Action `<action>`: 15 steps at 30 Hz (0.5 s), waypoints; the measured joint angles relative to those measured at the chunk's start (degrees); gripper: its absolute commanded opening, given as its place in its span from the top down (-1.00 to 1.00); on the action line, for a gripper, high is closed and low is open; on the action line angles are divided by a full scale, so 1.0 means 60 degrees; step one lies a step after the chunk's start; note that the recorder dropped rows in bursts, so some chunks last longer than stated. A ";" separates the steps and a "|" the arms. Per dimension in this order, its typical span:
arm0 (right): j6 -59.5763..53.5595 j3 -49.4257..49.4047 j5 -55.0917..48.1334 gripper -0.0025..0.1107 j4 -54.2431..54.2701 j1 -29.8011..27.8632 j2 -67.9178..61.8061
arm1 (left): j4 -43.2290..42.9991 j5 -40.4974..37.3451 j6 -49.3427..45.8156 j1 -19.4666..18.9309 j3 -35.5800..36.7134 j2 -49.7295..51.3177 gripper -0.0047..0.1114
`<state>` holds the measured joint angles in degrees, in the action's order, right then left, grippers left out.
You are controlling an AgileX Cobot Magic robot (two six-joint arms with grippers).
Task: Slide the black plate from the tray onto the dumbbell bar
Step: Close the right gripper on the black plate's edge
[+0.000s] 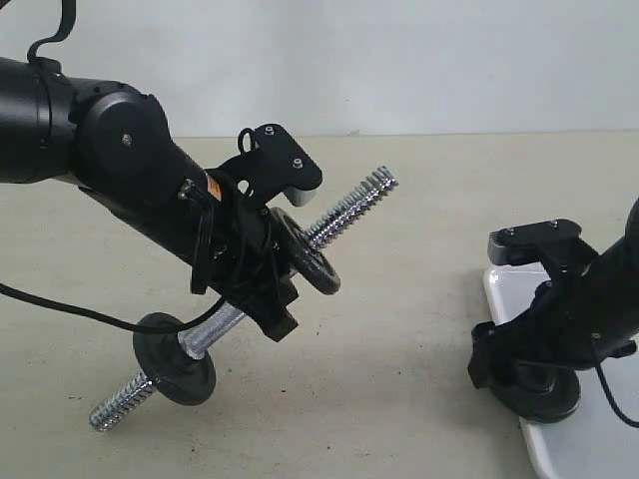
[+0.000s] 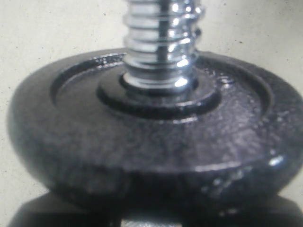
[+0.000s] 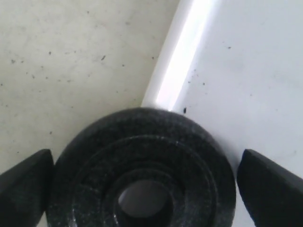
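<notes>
**Jaw state.** The right jaws are released and spread wide. The black plate (image 3: pixel 142 130) lies flat between their fingers (image 3: pixel 265 184), on the tray (image 3: pixel 251 71) close to its rim. The left jaws are clenched on the dumbbell bar (image 1: pixel 344 212), holding it tilted. One disc (image 1: pixel 308 257) sits just ahead of them and a second disc (image 1: pixel 178 359) behind, near the low end.

**Step in hand: grasp the plate.**
1. Centre the plate between the fingers.
2. Lower fully.
3. Close evenly on the plate's edge, so it does not skid on the glossy tray.
4. Lift level, then line the centre hole up with the raised threaded end.

**Markings.** A small orange label (image 1: pixel 213 186) beside the left jaws is too small to read. No other writing shows.
</notes>
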<state>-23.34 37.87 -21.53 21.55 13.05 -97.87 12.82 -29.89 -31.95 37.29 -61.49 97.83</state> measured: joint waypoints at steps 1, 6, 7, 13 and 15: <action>0.0000 0.0035 0.0063 -0.73 0.0000 0.0000 -0.0039 | 0.0000 0.0000 0.0000 0.0000 0.0000 0.0000 0.84; 0.0000 0.0058 0.0215 -0.73 0.0000 0.0000 -0.0097 | 0.0000 0.0000 0.0000 0.0000 0.0000 0.0000 0.84; -0.0018 0.0058 0.0231 -0.73 0.0000 0.0000 -0.0114 | 0.0000 0.0000 0.0000 0.0000 0.0000 0.0000 0.84; -0.0018 0.0073 0.0231 -0.73 0.0000 0.0000 -0.0114 | 0.0000 0.0000 0.0000 0.0000 0.0000 0.0000 0.84; -0.0018 0.0073 0.0253 -0.73 0.0000 0.0000 -0.0114 | 0.0000 0.0000 0.0000 0.0000 0.0000 0.0000 0.84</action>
<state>-23.45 38.31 -20.01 21.55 13.05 -98.55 12.82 -29.89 -31.95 37.29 -61.49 97.83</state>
